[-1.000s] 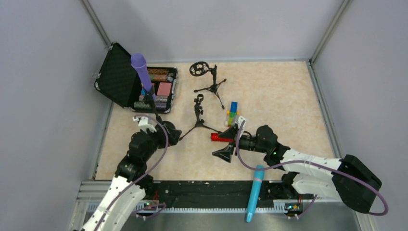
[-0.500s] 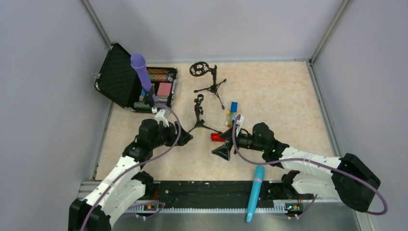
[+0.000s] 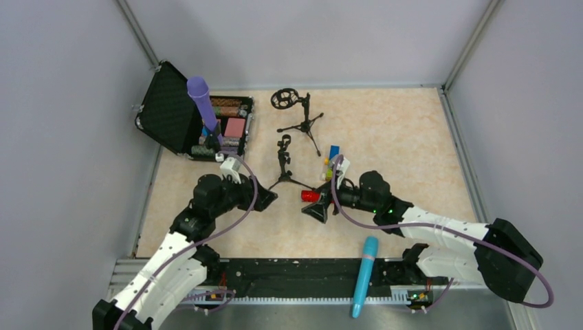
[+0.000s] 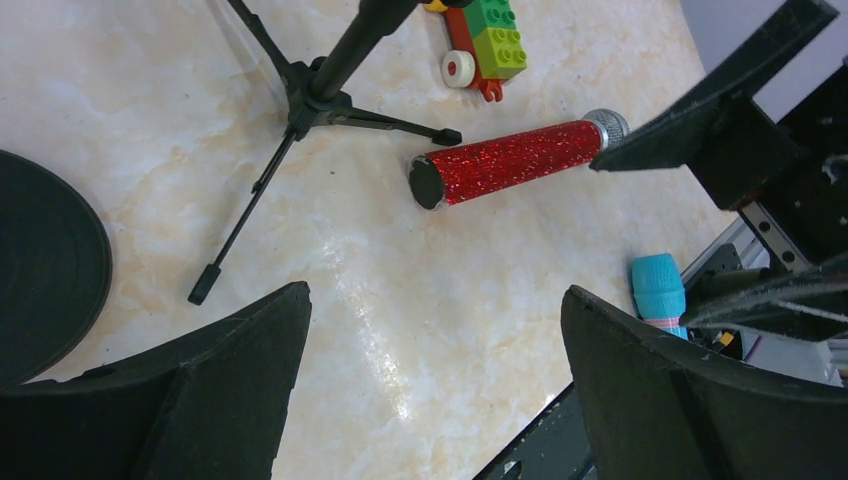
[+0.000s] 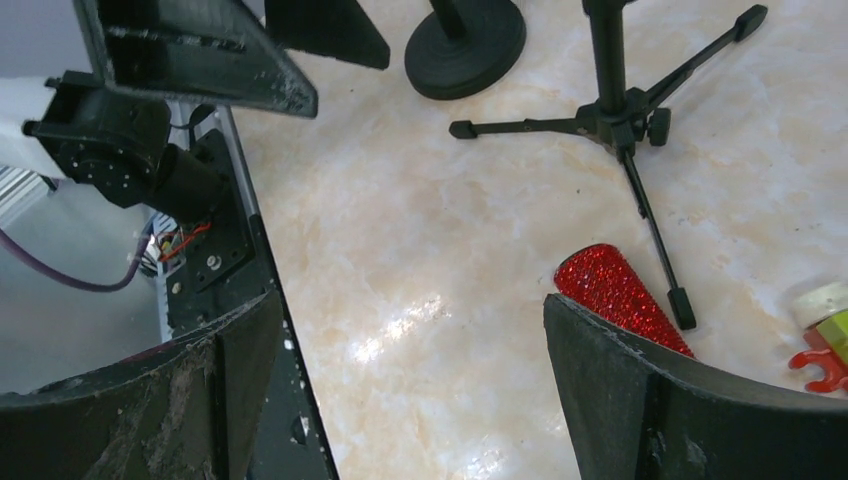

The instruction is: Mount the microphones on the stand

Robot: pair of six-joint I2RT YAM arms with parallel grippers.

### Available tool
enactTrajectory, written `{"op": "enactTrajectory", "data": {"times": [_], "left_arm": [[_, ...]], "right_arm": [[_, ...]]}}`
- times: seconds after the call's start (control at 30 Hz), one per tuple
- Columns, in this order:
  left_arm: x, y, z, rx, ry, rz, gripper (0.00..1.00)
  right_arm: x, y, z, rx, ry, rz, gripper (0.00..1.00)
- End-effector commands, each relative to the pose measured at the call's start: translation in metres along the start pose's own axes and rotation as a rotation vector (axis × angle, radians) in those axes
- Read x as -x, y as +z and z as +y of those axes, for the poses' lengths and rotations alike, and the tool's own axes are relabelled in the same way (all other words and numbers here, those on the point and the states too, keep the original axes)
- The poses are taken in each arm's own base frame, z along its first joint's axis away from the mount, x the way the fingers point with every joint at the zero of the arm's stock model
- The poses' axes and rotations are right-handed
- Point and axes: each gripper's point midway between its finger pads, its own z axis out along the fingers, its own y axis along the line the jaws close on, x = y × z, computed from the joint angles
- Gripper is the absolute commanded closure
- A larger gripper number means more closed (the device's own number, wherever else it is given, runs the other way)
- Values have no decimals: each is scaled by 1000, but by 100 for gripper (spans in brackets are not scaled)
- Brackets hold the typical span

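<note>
Two of the three microphones were unmounted, by appearance. Nearest, the smooth cyan microphone (image 3: 365, 273) lay across the black rail (image 3: 275, 275) at the near edge of the desk (image 3: 405, 144). Beyond it, the left gripper (image 3: 265, 199) and right gripper (image 3: 318, 209), both with jaws wide apart and empty, flanked the glittery red microphone (image 4: 510, 160), a cylinder with a silver mesh head, lying flat just beside a foot of a thin black tripod stand (image 3: 283, 165). Farther off, a ring-mount stand (image 3: 301, 120) stood vacant. Farthest, the matte purple microphone (image 3: 201, 102) stood tilted, seemingly already clipped to its stand.
</note>
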Motion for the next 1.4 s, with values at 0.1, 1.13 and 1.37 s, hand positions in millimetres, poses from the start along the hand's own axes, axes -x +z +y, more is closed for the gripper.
{"op": "enactTrajectory", "data": {"times": [0.1,1.13,1.37], "left_arm": [[31,-15,-39,-119,176,-103,1],[-20,-42,-62,-444,736,-92,1],[-25,-42,-61,-456,750,-84,1]], "right_arm": [[64,11,-10,-76,25,-97,2],[253,35,-173,-304,-27,-324,2],[264,66,-225,-366,71,-277,4]]}}
